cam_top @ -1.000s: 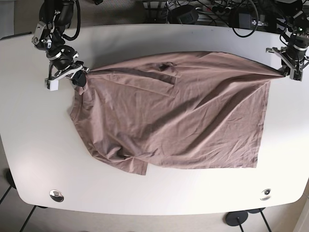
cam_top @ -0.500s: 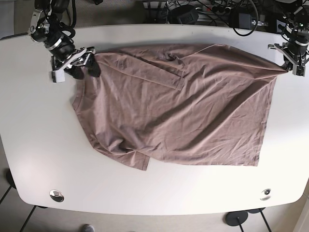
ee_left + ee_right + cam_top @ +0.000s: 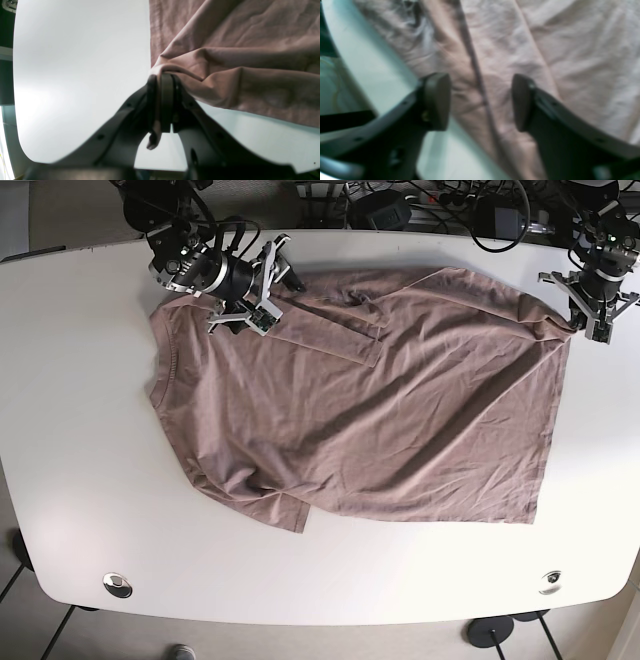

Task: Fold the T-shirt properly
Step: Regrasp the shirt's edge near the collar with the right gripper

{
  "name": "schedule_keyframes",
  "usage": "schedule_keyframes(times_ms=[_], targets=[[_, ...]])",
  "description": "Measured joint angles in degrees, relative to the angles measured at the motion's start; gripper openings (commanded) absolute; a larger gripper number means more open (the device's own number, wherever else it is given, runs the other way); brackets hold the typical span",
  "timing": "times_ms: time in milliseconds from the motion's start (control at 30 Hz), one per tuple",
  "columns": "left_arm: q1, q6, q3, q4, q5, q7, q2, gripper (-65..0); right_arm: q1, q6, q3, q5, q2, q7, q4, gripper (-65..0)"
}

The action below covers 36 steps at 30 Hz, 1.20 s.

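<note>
One claw (image 3: 162,105) pinches the T-shirt (image 3: 370,400) corner — the other (image 3: 480,102), blurred, gapes.

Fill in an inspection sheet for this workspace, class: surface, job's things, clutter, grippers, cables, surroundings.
Surface: white table, with two round metal fittings near its front edge.
Job's things: brown T-shirt spread out, wrinkled, not yet folded.
Clutter: nothing seen.
Grippers: left gripper shut on a corner of the T-shirt; right gripper open above the cloth, holding nothing.
Cables: black cables bundled behind the table's far edge.
Surroundings: floor and black stand feet below the front edge.
</note>
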Motion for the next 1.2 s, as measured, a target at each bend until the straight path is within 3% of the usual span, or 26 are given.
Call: schedule_keyframes(times_ms=[67,467,633,733,800,900,933,1067,1200], targets=[[0.0,0.0,0.0,0.0,0.0,0.0,-0.02,-65.0,0.92,-0.02,-0.07,0.46,-0.46,0.04,-0.2,-37.6],[-0.13,-0.02,1.27,-0.02,0.0,0.02,0.09,-65.0,2.95,0.04,-0.2,0.42,-0.79,0.57,-4.11,-38.7],[-0.2,0.0,1.88,-0.02,-0.02,0.02,0.0,-65.0,3.06,0.04,-0.35,0.42,-0.66,3.48,-6.19,-56.6],[-0.31,0.0,1.86,-0.02,0.0,0.04,-0.02,-65.0,3.08,0.04,-0.26,0.66,-0.63,5.14,-7.43,-58.5],[-0.31,0.0,1.88,-0.02,0.0,0.02,-0.02,-65.0,2.97,-0.07,-0.09,0.63,-0.66,5.44,-7.43,-64.0],[-0.31,0.0,1.88,-0.02,0.0,0.04,0.04,-65.0,0.96,-0.15,0.07,0.37,-0.52,6.23,-5.38,-63.6],[-0.31,0.0,1.86,-0.02,0.0,0.02,0.33,-65.0,-0.11,-0.59,0.04,0.24,-0.46,6.14,-3.89,-63.6],[-0.31,0.0,1.86,0.17,0.0,0.04,1.88,-65.0,-4.74,-7.76,0.02,0.52,-0.48,6.8,4.35,-63.6],[-0.28,0.0,1.68,2.27,0.0,0.28,1.88,-65.0,-7.74,-8.2,3.13,1.73,-1.07,7.1,8.24,-63.3]])
